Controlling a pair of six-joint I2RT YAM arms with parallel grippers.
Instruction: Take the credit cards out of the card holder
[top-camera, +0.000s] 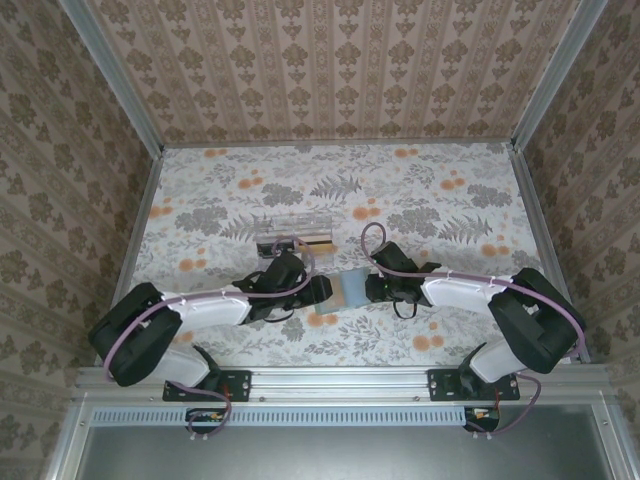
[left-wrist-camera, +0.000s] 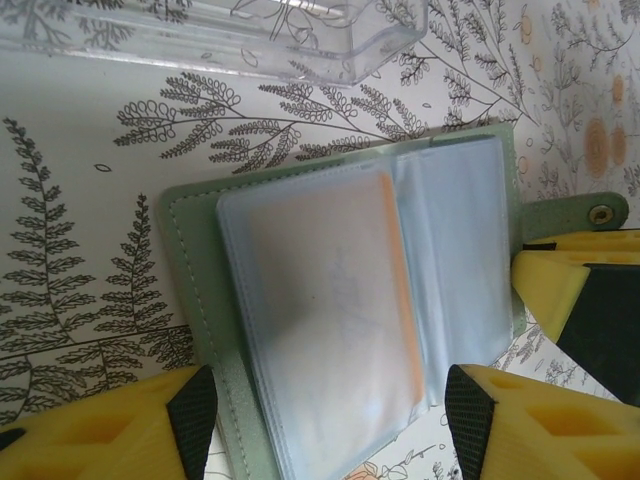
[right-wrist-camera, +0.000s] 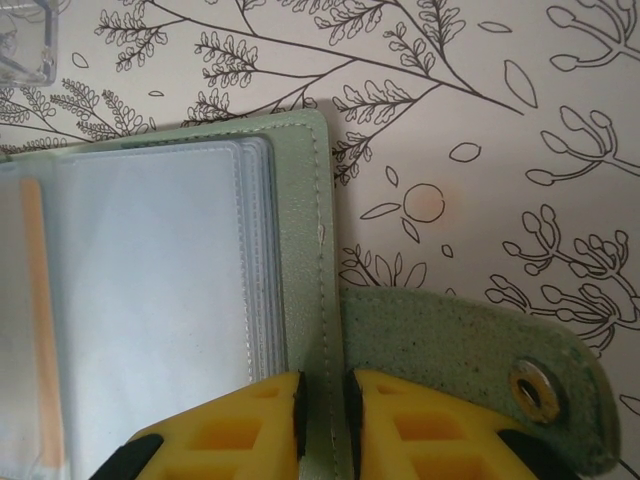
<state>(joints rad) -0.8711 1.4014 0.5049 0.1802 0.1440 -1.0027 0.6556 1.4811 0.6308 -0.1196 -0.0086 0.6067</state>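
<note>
The grey-green holder (left-wrist-camera: 190, 260) lay open, its clear sleeves (left-wrist-camera: 460, 260) holding an orange-edged card (left-wrist-camera: 320, 300). The right pincer (right-wrist-camera: 322, 420) clenched its edge; the left pincer (left-wrist-camera: 330, 415) straddled it, partly closed.

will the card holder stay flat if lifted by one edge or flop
Probably floppy: the card holder is a thin stitched soft cover, so it would likely sag where the right pincer pinches its edge. Its glossy clear sleeves look slick and may fan out.
</note>
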